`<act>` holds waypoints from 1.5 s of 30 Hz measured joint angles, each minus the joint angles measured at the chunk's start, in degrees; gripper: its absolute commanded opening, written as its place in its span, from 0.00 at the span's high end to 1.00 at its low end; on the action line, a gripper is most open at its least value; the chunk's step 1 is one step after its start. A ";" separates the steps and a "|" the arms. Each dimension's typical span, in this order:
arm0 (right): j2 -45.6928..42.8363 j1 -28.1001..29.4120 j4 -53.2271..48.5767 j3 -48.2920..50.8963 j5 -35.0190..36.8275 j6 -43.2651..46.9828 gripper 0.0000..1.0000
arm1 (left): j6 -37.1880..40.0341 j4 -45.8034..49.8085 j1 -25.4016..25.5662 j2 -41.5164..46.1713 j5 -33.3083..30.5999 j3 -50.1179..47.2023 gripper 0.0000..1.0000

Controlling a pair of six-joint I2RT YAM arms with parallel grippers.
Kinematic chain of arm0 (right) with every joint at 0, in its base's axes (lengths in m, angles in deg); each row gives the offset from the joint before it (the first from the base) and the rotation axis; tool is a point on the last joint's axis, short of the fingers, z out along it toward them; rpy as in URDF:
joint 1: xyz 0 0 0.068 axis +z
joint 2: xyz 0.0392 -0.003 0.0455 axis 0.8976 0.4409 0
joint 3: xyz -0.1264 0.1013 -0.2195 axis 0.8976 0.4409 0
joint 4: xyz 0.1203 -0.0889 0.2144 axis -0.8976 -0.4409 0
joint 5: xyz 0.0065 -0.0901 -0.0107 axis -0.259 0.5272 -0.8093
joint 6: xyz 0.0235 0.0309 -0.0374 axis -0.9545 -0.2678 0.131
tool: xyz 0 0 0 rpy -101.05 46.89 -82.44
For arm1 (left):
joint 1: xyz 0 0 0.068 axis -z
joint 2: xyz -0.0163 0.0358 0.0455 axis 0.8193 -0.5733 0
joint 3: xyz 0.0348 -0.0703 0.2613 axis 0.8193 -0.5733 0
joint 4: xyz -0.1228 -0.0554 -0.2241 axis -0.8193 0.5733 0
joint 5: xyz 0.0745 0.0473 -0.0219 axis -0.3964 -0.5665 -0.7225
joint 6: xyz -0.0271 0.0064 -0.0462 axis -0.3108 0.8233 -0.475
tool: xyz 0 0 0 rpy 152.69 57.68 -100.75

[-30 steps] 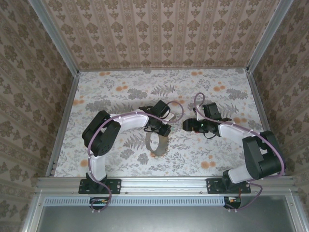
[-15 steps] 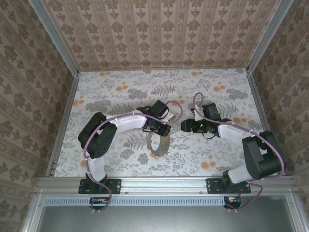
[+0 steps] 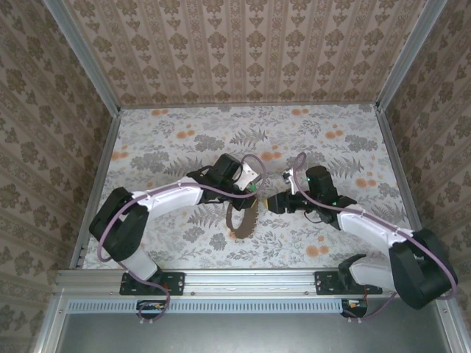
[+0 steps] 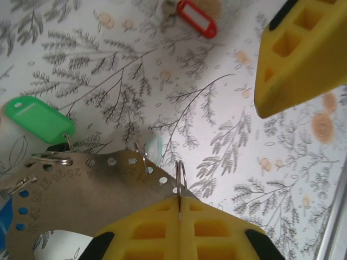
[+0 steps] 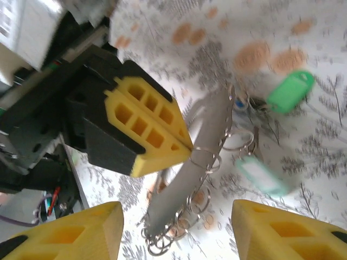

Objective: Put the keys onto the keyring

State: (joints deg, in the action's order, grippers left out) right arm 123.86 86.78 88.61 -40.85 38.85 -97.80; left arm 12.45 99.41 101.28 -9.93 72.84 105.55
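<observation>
A: Since you share my feeds, what is my left gripper (image 4: 179,201) doing?
B: On my screen it is clamped tight on the thin metal keyring (image 4: 179,176), right at the edge of the strap (image 4: 92,187).
A: And my right gripper (image 5: 177,212)?
B: I see it spread wide and gripping nothing, with its fingers (image 5: 65,235) short of the strap, not touching it.
A: The keys?
B: I make out the green-tagged key (image 4: 39,119) just beside the strap. The red-tagged key (image 4: 196,19) lies on the table (image 3: 184,140), apart from the strap.
</observation>
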 measured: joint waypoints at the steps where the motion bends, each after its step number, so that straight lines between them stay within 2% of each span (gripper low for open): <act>1: -1.20 0.02 0.94 0.24 -0.09 0.04 0.48 | 0.48 -0.68 -0.31 0.98 0.81 -0.72 1.00; 7: -5.16 1.01 2.45 0.50 -1.27 0.02 0.49 | 2.91 -4.00 -0.70 6.01 4.26 -3.67 1.00; 19: -12.68 4.48 2.29 0.55 -1.77 1.51 0.48 | 9.09 -5.01 0.22 22.12 3.78 -7.87 1.00; 27: -13.42 4.76 -0.35 -1.25 -0.59 3.48 0.49 | 10.93 -4.76 0.15 23.08 1.95 -7.87 1.00; 32: -12.07 4.76 -1.14 -1.16 1.38 3.23 0.48 | 9.09 -4.81 -1.07 20.22 0.61 -7.93 1.00; 35: -11.78 4.76 -2.84 -1.18 3.89 3.45 0.49 | 5.70 -5.16 -4.83 19.10 0.11 -8.83 1.00; 38: -9.33 4.76 -6.64 -2.60 7.48 4.28 0.49 | 2.03 -5.03 -9.66 18.01 -0.55 -9.03 0.92; 40: -6.01 4.76 -9.46 -4.92 10.16 5.07 0.49 | 0.09 -4.74 -11.54 17.29 -1.49 -9.01 0.87; 45: 5.20 4.94 -15.85 -14.69 14.03 7.67 0.51 | -2.86 -4.37 -12.07 15.32 -2.51 -9.01 0.82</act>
State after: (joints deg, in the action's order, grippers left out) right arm 129.06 91.72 72.76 -55.54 52.89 -90.13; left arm 9.59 95.04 89.21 5.39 70.33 96.54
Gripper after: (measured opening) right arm 0.500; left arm 0.173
